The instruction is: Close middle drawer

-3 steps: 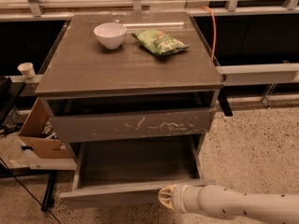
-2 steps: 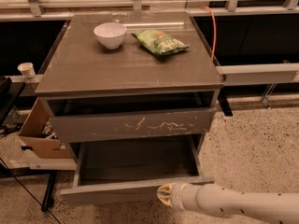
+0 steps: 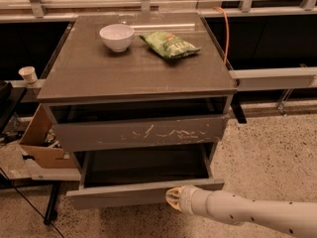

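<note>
While the middle drawer (image 3: 130,194) stands pulled out from under the table (image 3: 124,76), its plain grey-brown front panel juts toward the camera and its dark inside lies open to view from above. Against the right part of that panel sits the gripper (image 3: 173,201), a pale yellowish tip that appears to touch the panel's outer face, low in the view. It is closed. Behind it the white arm (image 3: 242,215), dotted with small dark marks, runs off to the lower right corner, low over the speckled floor (image 3: 270,152).

Above the middle drawer sits the top drawer (image 3: 141,133), its front streaked with white scratches. A dark gap shows between its upper edge and the table top. Toward the back of the table a white bowl (image 3: 117,36) stands upright. Near it on the right, not touching it, a green snack bag (image 3: 169,44) lies flat. An orange cable (image 3: 227,33) runs down behind the table's right back corner.

To the left of the table, a brown cardboard box (image 3: 40,144) leans near the drawers. A small paper cup (image 3: 28,74) stands on a ledge beside the table's left edge. A grey rail (image 3: 275,77) reaches out to the right of the table.
</note>
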Robot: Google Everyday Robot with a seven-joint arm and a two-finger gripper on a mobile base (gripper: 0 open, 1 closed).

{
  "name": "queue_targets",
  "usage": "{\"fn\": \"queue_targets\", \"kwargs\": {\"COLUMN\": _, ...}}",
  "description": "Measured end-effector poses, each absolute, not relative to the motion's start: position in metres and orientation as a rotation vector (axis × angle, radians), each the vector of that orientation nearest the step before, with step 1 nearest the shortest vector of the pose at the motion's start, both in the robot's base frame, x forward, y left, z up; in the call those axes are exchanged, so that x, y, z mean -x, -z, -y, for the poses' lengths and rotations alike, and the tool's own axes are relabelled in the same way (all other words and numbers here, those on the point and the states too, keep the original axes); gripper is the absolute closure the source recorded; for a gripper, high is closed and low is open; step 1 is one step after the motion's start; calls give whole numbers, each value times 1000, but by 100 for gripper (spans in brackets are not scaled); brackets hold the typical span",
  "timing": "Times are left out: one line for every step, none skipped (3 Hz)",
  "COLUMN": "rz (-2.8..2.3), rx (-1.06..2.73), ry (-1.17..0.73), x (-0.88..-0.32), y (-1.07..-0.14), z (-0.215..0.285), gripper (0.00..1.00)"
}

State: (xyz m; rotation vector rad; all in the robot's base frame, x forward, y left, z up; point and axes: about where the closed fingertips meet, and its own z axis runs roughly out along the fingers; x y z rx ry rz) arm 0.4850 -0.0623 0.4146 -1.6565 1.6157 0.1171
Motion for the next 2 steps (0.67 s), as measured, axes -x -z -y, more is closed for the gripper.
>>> {"fn": "queue_targets", "kwargs": {"rz": -1608, "rx": 1649, "ry": -91, "x": -511, "y": -411, "z": 66, "gripper": 100}}
{"fn": "queue_targets", "kwargs": {"rz": -1599, "rx": 1631, "ry": -58, "x": -544, "y": -410, "z": 70, "gripper": 100}}
